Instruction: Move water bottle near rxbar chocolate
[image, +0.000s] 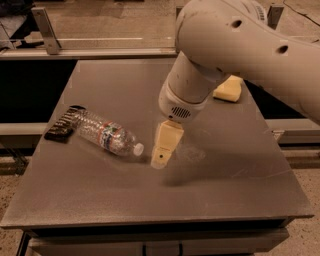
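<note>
Gripper hangs tip-down over the table, a little left of centre, its tip close to the surface. From this angle only one cream face of it shows, so I can't tell whether it's spread or closed. It isn't on any object. The white arm comes in from the upper right and fills that corner of the view.

Water bottle lies on its side on the left half of the table, on a diagonal: base to the upper left, white cap to the lower right. The cap is just beside the gripper tip, to its left, with a small gap showing between them. Label band is facing up.

Rxbar chocolate lies flat near the left edge of the table, right at the bottle's base. They look to be touching or overlapping, can't say which.

Pale yellow block sits at the far right of the table, partly hidden behind the arm and well apart from the bottle and bar.
</note>
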